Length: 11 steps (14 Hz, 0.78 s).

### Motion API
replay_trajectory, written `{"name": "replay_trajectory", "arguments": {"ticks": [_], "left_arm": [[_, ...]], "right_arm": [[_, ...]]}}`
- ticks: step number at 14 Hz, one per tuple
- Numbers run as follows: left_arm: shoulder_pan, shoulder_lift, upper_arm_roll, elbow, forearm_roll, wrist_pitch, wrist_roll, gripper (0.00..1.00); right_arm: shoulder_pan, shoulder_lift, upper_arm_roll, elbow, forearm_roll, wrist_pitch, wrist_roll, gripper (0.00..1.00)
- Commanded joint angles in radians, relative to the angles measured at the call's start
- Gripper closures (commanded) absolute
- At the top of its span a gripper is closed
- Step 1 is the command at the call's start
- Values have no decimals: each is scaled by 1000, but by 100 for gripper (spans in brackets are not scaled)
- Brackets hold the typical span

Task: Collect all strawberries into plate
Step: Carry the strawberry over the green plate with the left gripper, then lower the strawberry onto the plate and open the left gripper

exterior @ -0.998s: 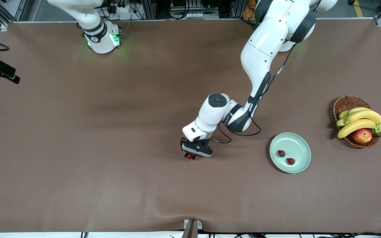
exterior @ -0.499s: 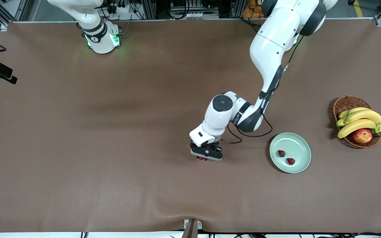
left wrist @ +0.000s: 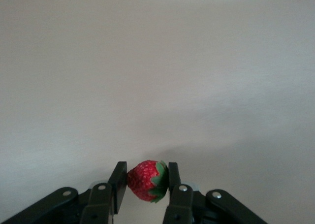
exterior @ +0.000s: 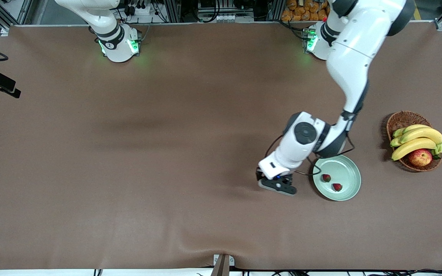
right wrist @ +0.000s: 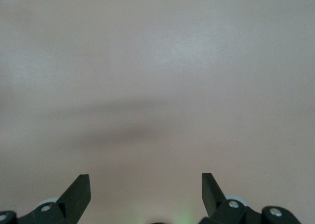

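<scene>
Strawberry (left wrist: 146, 180) number three is pinched between my left gripper's (exterior: 276, 184) fingers (left wrist: 118, 184), red flesh and green leaves showing plainly in the left wrist view. Over the last second I have carried it from the middle of the front view across toward the lower right, and the gripper now hangs over bare brown table (exterior: 129, 153) just beside the rim of the plate (exterior: 349, 191), not yet over it. The other two strawberries (exterior: 326, 178) (exterior: 337, 187) already lie on the plate, close together in its middle. The basket (exterior: 401, 120) with bananas (exterior: 416, 140) and an apple (exterior: 420, 157) sits at the right edge of the frame, untouched. My right gripper (right wrist: 146, 192) waits with its fingers spread wide on nothing, at the left edge of the front view. I judge the task nearly finished: a short further carry, then a release over the plate.
</scene>
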Motion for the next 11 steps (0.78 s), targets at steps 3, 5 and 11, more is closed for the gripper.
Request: {"name": "replay_trajectory", "arguments": {"ticks": [3,5,11], "left_arm": [[135,-236,-44,-247,18,-103,48,86],[174,-295,-44,-258,18,-227,96,86],[344,-295,-44,-301,18,-291,270,85]], "right_arm": [[-21,3,14,8,1,-12,-1,0],[-21,3,14,5,1,-13,-1,0],[-23,3,12,3,1,-21,-1,0]]}}
